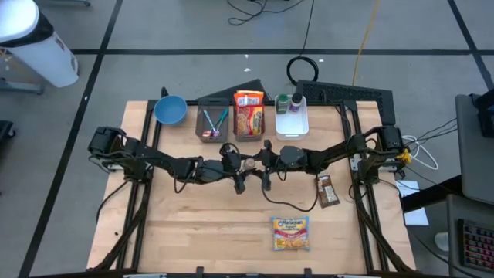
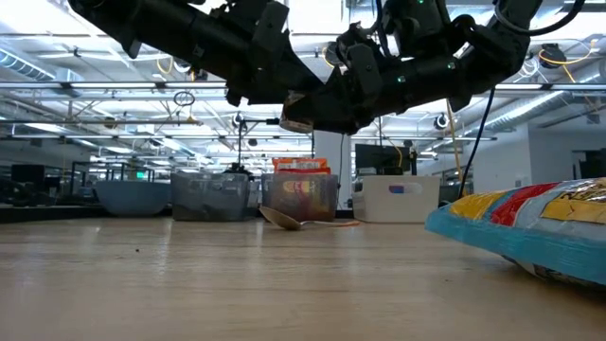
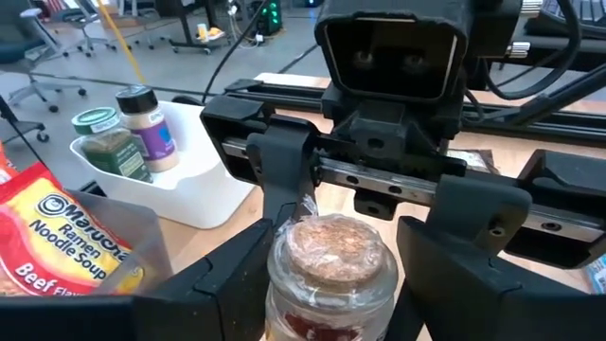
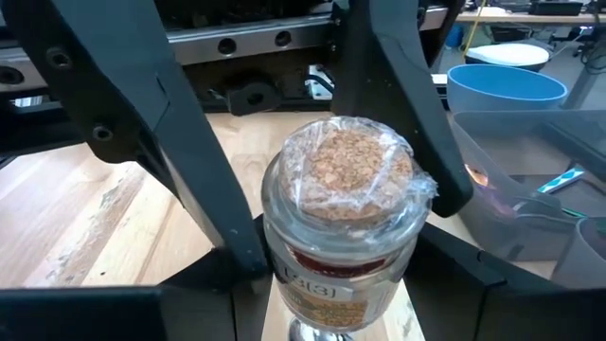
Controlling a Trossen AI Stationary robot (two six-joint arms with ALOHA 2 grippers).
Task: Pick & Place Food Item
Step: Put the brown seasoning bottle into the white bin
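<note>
Above the middle of the wooden surface point(image 1: 193, 232), the right gripper point(image 1: 266, 179) and left gripper point(image 1: 238, 181) meet, the left's jaws closing around and the right's pinching a cork-stoppered glass jar point(image 4: 343, 227): rigid, slippery, breakable, best gripped around its body.

I worked in a robotics lab, not a kitchen. My wooden counter point(image 1: 193, 224) stood on a grey floor point(image 1: 193, 31) marked with black tape lines, cables point(image 1: 305, 23) trailing across it. Beyond the counter stretched an open industrial hall with exposed ceiling pipes and trusses point(image 2: 114, 90), strip lights and rows of workstations point(image 2: 57, 175). Office chairs point(image 3: 47, 28) on castors stood in the background, and a keyboard point(image 1: 478, 247) sat at a desk beside the rig.
</note>
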